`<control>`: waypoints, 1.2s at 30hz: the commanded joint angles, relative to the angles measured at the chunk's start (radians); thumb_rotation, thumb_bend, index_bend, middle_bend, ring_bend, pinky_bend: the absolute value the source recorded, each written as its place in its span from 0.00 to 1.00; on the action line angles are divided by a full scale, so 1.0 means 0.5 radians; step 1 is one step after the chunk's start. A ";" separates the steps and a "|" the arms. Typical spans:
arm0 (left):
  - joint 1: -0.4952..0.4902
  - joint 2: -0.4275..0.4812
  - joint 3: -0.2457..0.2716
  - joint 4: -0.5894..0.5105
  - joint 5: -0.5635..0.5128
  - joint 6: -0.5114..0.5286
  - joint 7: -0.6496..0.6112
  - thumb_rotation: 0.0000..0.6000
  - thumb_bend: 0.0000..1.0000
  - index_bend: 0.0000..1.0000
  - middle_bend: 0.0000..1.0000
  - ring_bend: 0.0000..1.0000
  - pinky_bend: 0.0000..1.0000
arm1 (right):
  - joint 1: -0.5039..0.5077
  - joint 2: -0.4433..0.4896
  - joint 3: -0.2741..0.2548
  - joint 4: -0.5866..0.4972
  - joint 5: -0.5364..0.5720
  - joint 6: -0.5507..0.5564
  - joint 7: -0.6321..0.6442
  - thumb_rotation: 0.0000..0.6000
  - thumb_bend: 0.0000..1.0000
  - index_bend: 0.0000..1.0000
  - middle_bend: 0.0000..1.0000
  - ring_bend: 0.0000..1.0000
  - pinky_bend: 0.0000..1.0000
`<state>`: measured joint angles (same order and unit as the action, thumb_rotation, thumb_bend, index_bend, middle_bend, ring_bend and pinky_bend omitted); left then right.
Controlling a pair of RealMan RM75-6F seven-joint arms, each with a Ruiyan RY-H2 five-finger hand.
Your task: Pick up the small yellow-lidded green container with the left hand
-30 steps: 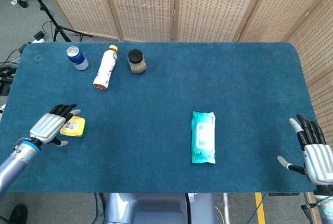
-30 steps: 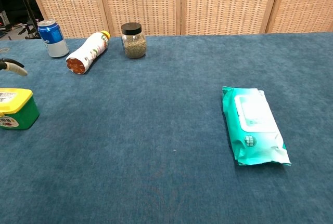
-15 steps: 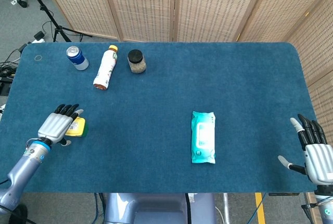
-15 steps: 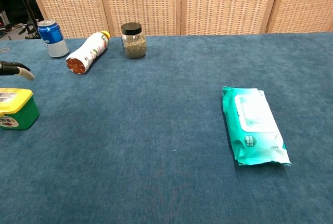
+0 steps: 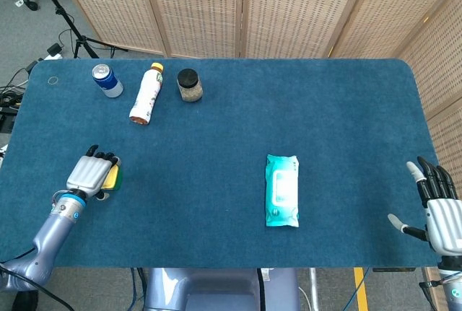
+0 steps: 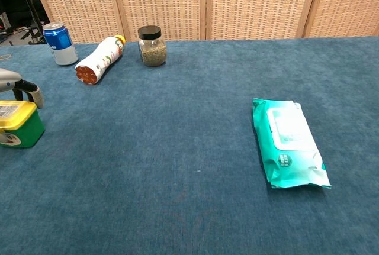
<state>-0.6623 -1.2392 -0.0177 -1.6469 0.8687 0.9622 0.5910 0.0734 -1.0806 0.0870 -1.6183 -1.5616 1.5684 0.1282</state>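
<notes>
The small yellow-lidded green container (image 5: pixel 114 177) (image 6: pixel 18 126) stands on the blue table near its left edge. My left hand (image 5: pixel 88 174) lies on top of it and hides most of the lid in the head view. Its fingers (image 6: pixel 28 89) curl down over the container's far side and the thumb sits at the near side, so it grips the container. The container still rests on the table. My right hand (image 5: pixel 439 213) is at the table's right front corner, fingers spread, holding nothing.
A blue can (image 5: pixel 107 80), a white bottle lying on its side (image 5: pixel 146 93) and a black-lidded jar (image 5: pixel 189 86) stand at the back left. A teal wipes pack (image 5: pixel 281 190) lies right of the middle. Wicker screens close off the back.
My left hand has slid right over the container and its fingers have bent down around the far side. The right hand has stayed in place.
</notes>
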 commanded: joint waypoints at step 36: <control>0.228 -0.632 0.028 1.402 1.570 0.347 -3.345 1.00 0.20 0.58 0.52 0.46 0.23 | 0.007 -0.012 0.003 -0.003 0.015 -0.026 -0.021 1.00 0.00 0.00 0.00 0.00 0.00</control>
<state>-0.5482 -1.4859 -0.0342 -1.0276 1.6056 1.1186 -1.0052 0.0771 -1.0865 0.0886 -1.6197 -1.5541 1.5556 0.1180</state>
